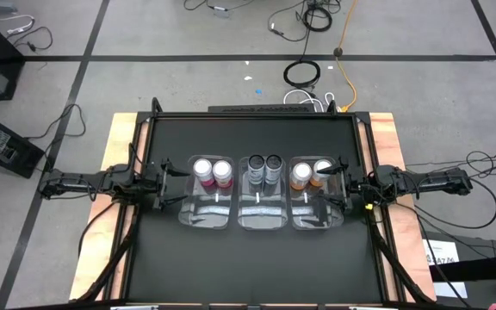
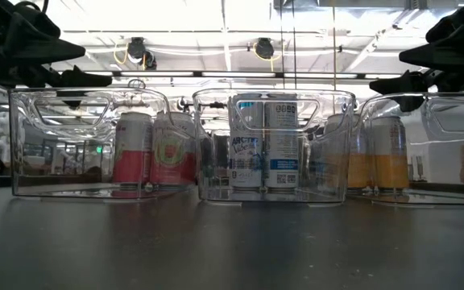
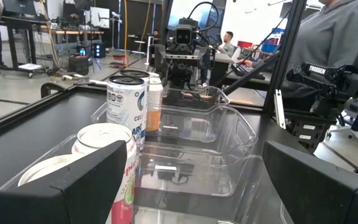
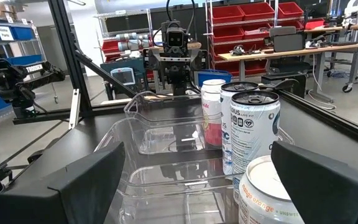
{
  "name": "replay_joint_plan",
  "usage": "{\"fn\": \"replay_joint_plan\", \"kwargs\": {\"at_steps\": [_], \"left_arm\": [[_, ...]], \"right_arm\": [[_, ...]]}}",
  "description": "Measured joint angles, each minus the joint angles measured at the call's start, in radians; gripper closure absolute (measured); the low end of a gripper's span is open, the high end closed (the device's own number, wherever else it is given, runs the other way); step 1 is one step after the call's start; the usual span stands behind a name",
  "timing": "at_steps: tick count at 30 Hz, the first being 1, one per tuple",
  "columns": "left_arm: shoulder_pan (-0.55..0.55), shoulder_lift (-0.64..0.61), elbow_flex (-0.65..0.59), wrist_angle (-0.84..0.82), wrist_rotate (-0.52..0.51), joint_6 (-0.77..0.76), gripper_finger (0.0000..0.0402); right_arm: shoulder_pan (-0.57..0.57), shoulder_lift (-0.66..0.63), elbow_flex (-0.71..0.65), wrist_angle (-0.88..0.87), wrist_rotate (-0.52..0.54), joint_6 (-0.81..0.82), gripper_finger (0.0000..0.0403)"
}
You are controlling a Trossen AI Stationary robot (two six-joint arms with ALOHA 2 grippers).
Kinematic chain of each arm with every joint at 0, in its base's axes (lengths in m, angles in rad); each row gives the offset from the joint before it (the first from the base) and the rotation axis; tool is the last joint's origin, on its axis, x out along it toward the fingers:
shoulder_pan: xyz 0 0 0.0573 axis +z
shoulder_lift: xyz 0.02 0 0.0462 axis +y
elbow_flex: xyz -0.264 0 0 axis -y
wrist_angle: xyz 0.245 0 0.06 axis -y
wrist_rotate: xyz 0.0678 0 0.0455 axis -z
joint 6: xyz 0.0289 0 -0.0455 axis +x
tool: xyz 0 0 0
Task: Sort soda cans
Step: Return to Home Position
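Three clear bins stand side by side mid-table, each with two upright cans at its far end. The left bin (image 1: 203,215) holds two pink cans (image 1: 213,172). The middle bin (image 1: 261,217) has two dark-topped cans (image 1: 264,164) with white-and-blue labels (image 2: 263,143). Two orange cans (image 1: 311,173) stand in the right bin (image 1: 317,220). My left gripper (image 1: 165,183) hovers open at the left bin's outer side, above its rim (image 3: 194,186). My right gripper (image 1: 337,182) hovers open at the right bin's outer side (image 4: 197,186). Each wrist view looks along the row of bins toward the other arm.
The black tabletop (image 1: 257,267) lies bare on the near side of the bins and also beyond them. Raised frame rails run along the table's left and right edges. People and shelving (image 4: 253,18) show in the room behind, away from the table.
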Motion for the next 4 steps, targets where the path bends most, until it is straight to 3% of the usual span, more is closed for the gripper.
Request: {"fn": "replay_joint_plan", "kwargs": {"at_steps": [4], "left_arm": [[0.0,0.0,0.0,0.0,0.0,0.0,0.0018]], "right_arm": [[0.0,0.0,0.0,0.0,0.0,0.0,0.0005]]}}
